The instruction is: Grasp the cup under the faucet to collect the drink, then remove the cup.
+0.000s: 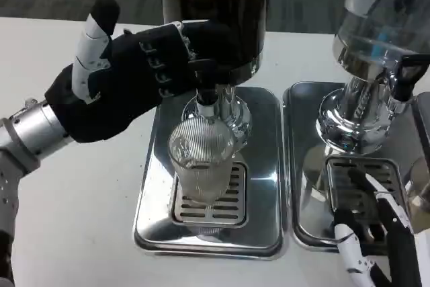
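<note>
A clear ribbed cup [200, 160] stands upright on the grille of the left drip tray [153, 213], directly below the black faucet [207, 93] of the dark drink dispenser [215, 11]. I see no drink in the cup. My left hand [127, 75], black-backed with a white thumb raised, reaches in from the left. Its fingers reach over the faucet lever [201, 68] above the cup, without touching the cup. My right hand [376, 233] lies low at the bottom right with its fingers apart, over the right tray and holding nothing.
A second dispenser [383, 25] with a clear tank and chrome base stands at the right on its own steel drip tray [306, 186]. Its black tap [406, 75] juts forward. Bare white table [74, 220] lies to the left and front of the trays.
</note>
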